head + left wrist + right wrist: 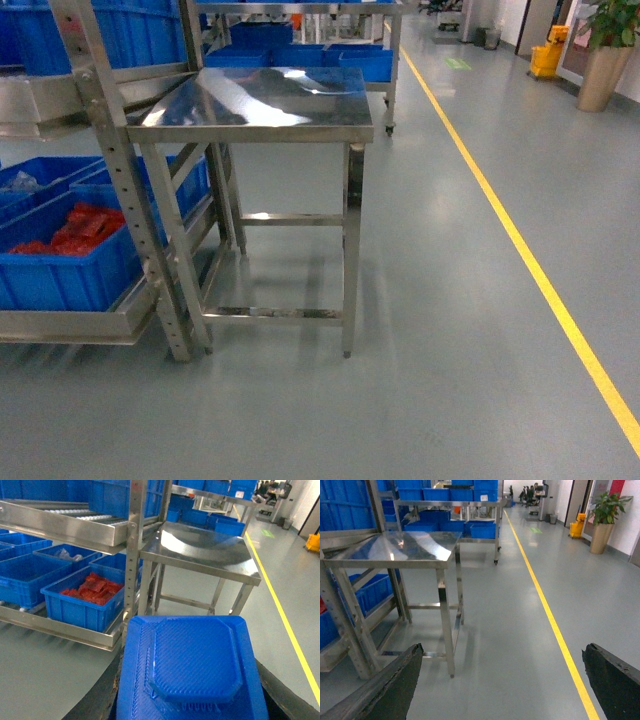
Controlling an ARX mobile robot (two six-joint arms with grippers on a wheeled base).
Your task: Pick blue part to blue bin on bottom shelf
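My left gripper (192, 700) carries the blue part (192, 667), clamped for transport (jaws hidden beneath); bottom shelf (60, 627) lies left. My right gripper (500, 680) gapes, unladen.

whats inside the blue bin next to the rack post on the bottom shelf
Red parts piled in that blue bin, also in the head view. Anything beneath the pile is covered.

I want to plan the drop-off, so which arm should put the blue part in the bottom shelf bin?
Left, likely. Its hand already carries the blue part, and the rack's blue bins lie on that side. The right hand is open and empty.
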